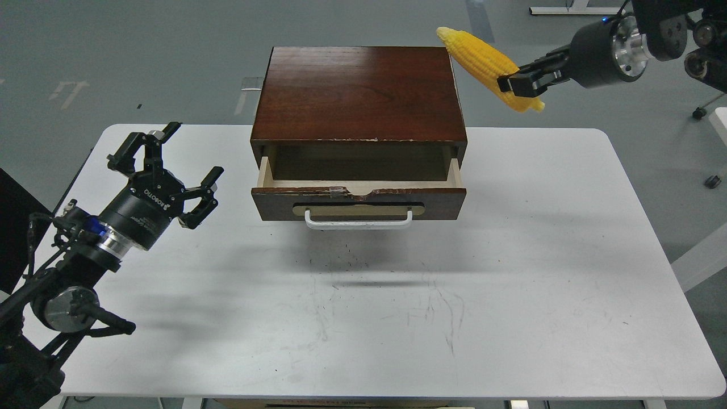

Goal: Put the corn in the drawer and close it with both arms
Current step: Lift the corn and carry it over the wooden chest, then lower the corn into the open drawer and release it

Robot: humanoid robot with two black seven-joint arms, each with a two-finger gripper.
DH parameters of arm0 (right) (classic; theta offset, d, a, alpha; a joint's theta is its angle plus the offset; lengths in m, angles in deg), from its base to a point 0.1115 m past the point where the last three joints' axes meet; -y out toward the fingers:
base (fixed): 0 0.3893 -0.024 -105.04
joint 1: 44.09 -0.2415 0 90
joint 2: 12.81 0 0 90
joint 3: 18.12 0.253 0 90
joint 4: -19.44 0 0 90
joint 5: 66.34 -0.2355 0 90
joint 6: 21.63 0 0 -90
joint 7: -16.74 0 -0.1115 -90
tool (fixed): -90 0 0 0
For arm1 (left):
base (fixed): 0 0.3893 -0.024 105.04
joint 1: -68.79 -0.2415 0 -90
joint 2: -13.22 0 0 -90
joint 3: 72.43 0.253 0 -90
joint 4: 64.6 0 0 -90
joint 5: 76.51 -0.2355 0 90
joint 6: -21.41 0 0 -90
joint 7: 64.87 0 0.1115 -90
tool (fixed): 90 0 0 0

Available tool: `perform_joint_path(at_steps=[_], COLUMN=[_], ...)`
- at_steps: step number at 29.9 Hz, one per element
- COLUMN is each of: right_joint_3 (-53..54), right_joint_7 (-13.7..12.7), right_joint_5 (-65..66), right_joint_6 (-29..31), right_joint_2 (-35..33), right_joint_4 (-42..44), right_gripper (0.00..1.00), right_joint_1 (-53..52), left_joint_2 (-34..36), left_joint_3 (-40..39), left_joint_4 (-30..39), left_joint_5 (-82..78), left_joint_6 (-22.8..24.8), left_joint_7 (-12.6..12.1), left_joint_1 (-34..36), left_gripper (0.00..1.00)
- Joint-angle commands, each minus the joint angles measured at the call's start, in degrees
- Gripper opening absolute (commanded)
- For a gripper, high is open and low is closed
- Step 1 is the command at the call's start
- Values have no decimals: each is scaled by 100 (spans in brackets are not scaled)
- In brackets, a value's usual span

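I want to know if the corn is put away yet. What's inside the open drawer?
Nothing shows in the drawer, just pale wood walls. Its back part is hidden under the cabinet top. The corn is in the right gripper.

On your table (pixel 511 284) the cabinet (pixel 358 94) sits at 12 o'clock, its drawer (pixel 359 193) pulled toward you. The corn (pixel 483 59) hangs at 1 o'clock, right of the cabinet; the left gripper (pixel 170 165) sits at 9.

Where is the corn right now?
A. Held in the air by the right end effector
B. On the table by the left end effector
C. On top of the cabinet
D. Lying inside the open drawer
A: the right end effector grips the corn aloft, right of the cabinet.
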Motion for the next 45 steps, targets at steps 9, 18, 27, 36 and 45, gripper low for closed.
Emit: perform_joint_path(at_steps=[9,18,27,36,45], right_joint_3=[-224,-233,-399,-470,-479], right_joint_7=[0,0,0,0,0], right_joint_5=[-144,-144,-118,-57,224], right_joint_6=[-31,-48,-329,-584,-751], right_joint_2=[538,942,1214,1575,1839], right_joint_4=[-131,-351,-430,-483,-588], right_gripper=[30,30,30,30,30], right_joint_1=[-301,-609,-618,-618,-653], left_joint_2=[-10,8,25,34,245], left_joint_3=[13,4,4,-4,-13], left_joint_4=[99,90,90,99,222], left_joint_5=[-7,-7,-7,-7,-7], left_joint_6=[0,0,0,0,0], left_joint_7=[4,4,-4,4,13], left_joint_1=[-74,-83,-83,-83,-91], left_gripper=[100,100,100,100,100])
